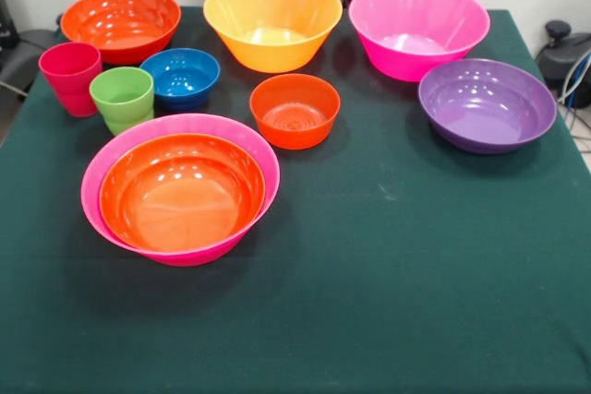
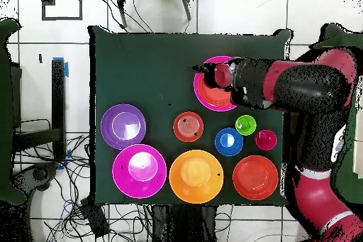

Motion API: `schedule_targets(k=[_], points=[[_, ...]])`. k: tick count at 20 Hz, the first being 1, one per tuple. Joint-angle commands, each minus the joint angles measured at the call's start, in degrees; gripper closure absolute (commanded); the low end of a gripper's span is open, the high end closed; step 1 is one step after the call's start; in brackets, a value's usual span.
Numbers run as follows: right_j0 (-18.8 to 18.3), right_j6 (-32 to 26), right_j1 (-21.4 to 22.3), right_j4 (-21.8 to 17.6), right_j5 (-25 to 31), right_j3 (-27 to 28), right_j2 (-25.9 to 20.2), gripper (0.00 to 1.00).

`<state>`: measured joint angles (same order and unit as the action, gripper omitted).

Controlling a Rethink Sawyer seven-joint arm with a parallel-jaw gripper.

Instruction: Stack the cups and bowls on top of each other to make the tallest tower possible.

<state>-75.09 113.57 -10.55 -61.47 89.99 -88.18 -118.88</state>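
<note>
From above I have the red and black arm (image 2: 298, 90) reaching in across the dark green table (image 2: 142, 62), and its gripper (image 2: 202, 73) hangs over the edge of the tower: a medium red-orange plastic bowl (image 1: 182, 189) nested inside a large glossy magenta bowl (image 1: 180, 126). I cannot tell how the gripper is set; the arm's bulk covers too much of it. The front camera does not show the arm at all.

Everything else sits below the gripper in the overhead view. Nearest are the lime green ridged tumbler (image 1: 122, 98) and the small blue bowl (image 1: 181, 76), touching or nearly so, with the red-pink ridged tumbler (image 1: 71, 77) just beside the green one. The small orange-red bowl (image 1: 295, 110) stands alone, near the tower. Further down runs a row: the second red-orange bowl (image 1: 121, 23), the large light orange bowl (image 1: 272, 20), the other large magenta bowl (image 1: 418, 29). The purple bowl (image 1: 487, 104) lies well apart from the gripper.
</note>
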Motion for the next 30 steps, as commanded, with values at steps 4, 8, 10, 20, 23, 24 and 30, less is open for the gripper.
schedule_targets(k=[4,8,10,20,23,24,30], points=[[1.80,20.83,12.85,-6.57,-11.34,-9.19,21.24,0.00],[2.65,24.64,17.14,-7.50,-15.32,-11.67,25.45,0.00],[2.98,27.32,18.90,-7.83,-17.80,-13.24,27.66,0.00],[5.88,40.39,26.70,-10.99,-28.21,-19.96,36.28,0.00],[7.07,41.91,28.03,-9.94,-30.35,-20.76,39.60,0.00],[7.55,43.33,28.50,-10.14,-31.15,-21.23,40.82,0.00],[9.39,48.04,33.07,-8.60,-34.92,-24.33,44.92,0.00]])
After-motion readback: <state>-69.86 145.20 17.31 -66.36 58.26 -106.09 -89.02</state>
